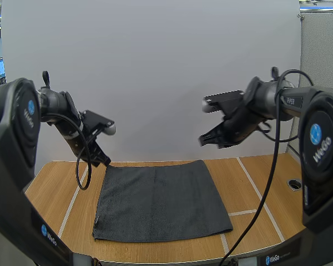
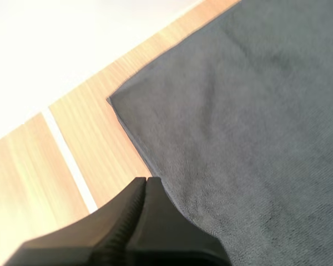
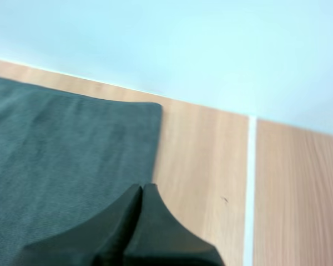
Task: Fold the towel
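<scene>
On the table [image 1: 50, 194], mid-way, the dark towel [image 1: 161, 202] lies flat, unfolded. Soft, light, prob. limp, so pinch at the far corners. Left gripper [image 1: 104, 160] & right gripper [image 1: 202, 139] hover near those corners, jaws pressed together, empty.

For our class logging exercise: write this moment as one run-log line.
towel: flat, unfolded | left pincer: shut, near far-left corner | right pincer: shut, raised near far-right corner
</scene>
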Robot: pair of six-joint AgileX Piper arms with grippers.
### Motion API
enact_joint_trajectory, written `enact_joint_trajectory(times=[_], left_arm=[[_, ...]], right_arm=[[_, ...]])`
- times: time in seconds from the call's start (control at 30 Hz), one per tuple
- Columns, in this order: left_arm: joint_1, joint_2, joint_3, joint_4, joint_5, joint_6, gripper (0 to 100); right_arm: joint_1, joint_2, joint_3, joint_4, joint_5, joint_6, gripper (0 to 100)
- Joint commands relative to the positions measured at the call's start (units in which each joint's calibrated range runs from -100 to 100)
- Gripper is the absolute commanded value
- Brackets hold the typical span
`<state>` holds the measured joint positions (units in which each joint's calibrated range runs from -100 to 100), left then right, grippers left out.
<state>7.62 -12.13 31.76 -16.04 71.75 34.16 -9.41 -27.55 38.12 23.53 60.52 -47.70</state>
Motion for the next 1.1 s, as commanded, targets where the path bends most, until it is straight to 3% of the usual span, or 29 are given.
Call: enact_joint_trajectory(times=[0.0, 0.17, 0.4, 0.7, 1.07], left_arm=[[0.06, -3.74, -0.40, -2.02, 1.62, -1.18, 0], [0.06, -7.83, -0.40, -3.24, 2.99, -1.66, 0], [0.06, -11.80, -0.40, -3.47, 6.93, -3.16, 0], [0.06, -14.38, -0.40, -3.22, 7.02, -3.52, 0], [0.06, -14.38, -0.40, -3.22, 7.02, -3.52, 0]], right_arm=[[-2.40, 0.34, -0.43, 3.76, 5.91, -2.19, 0], [-2.47, -0.29, -0.43, 7.22, 18.49, -4.27, 0], [-2.47, -4.33, -0.43, 7.41, 28.12, -4.94, 0], [-2.47, -12.56, -0.43, 6.34, 28.32, -4.94, 0], [-2.47, -13.03, -0.43, 5.20, 26.51, -4.94, 0]])
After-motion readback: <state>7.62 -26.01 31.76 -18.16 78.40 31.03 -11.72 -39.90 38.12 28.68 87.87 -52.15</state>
